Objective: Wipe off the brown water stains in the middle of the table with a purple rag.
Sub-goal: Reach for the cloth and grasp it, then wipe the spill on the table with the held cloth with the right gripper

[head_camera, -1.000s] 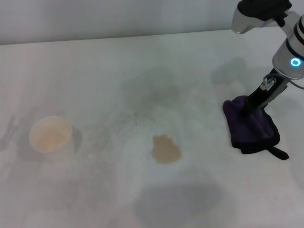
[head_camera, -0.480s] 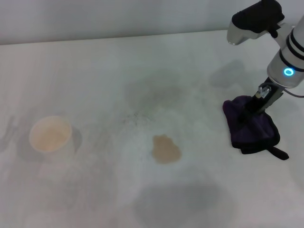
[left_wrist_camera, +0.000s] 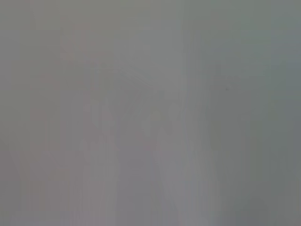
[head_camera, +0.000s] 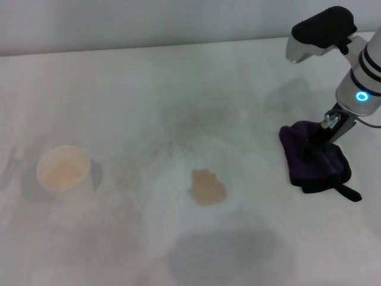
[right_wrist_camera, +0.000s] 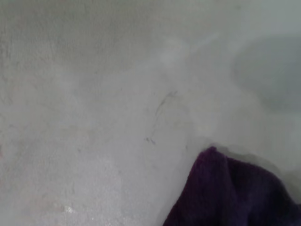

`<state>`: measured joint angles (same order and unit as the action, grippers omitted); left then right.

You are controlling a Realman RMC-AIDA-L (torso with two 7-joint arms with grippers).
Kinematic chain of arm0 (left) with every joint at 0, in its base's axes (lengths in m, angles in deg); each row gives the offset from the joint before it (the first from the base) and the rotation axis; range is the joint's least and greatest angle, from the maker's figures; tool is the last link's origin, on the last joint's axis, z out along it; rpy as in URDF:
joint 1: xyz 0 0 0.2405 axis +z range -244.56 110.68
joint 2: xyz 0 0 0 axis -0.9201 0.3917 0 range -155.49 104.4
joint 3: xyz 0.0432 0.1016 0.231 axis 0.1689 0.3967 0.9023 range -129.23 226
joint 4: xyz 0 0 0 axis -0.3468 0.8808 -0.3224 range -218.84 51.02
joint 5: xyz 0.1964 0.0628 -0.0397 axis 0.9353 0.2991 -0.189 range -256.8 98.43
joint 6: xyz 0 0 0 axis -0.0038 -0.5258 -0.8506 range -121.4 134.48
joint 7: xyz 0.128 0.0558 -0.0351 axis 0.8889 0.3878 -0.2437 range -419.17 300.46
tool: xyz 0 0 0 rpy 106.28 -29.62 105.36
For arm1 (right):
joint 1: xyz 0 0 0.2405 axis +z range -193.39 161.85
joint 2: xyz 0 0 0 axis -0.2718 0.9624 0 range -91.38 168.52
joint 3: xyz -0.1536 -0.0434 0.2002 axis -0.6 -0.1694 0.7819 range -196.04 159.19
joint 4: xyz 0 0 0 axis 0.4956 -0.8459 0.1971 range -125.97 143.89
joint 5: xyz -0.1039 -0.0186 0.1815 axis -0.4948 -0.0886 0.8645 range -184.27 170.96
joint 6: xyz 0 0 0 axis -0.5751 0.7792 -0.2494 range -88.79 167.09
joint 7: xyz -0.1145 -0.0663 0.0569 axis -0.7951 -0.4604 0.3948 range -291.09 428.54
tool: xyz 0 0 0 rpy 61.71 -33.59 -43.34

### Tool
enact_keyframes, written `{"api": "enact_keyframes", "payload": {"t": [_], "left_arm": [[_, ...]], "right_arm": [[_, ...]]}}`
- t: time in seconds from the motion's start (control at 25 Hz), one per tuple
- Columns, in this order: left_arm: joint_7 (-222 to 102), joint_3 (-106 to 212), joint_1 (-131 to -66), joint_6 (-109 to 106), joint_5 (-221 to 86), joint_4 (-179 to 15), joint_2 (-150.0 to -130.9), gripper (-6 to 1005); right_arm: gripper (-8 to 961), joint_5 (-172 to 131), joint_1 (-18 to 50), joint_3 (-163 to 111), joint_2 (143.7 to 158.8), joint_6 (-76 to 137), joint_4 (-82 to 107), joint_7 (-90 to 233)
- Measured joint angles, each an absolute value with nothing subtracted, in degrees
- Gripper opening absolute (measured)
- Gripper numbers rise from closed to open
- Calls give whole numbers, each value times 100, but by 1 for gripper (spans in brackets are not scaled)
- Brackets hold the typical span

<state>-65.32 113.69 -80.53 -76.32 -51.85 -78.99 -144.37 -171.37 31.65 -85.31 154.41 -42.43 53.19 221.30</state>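
Note:
The purple rag (head_camera: 315,159) lies crumpled on the white table (head_camera: 119,95) at the right, its black tab pointing to the front right. It also shows in the right wrist view (right_wrist_camera: 235,193). My right gripper (head_camera: 311,147) reaches down from the right and its tip is on the rag's top. The brown water stain (head_camera: 208,187) is a small tan blotch in the middle of the table, well to the left of the rag. My left gripper is out of view; the left wrist view shows only plain grey.
A white paper cup (head_camera: 63,169) stands at the left of the table, far from the stain. The table's far edge (head_camera: 178,46) meets a grey wall. Faint grey smudges and shadows lie around the stain.
My right arm has lowered and swung a little over the rag; its tip stays on the rag. The rag, stain and cup have not moved.

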Motion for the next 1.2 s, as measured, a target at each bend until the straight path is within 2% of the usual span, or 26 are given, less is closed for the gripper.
{"api": "enact_keyframes", "payload": {"t": [0.4, 0.68, 1.2], "left_arm": [[-6533, 11369, -8038, -7641, -5185, -7899, -14437, 875], [-6533, 11368, -8032, -7630, -5186, -7899, -14436, 876], [-6533, 11369, -8068, -7615, -5185, -7899, -14435, 875]], "right_arm": [[72, -17129, 3140, -8531, 15435, -4171, 5321, 22129], [69, -16917, 3140, -8822, 15447, -4129, 5368, 22122], [67, -14707, 3349, -10962, 15476, -3764, 5546, 22153]]}}
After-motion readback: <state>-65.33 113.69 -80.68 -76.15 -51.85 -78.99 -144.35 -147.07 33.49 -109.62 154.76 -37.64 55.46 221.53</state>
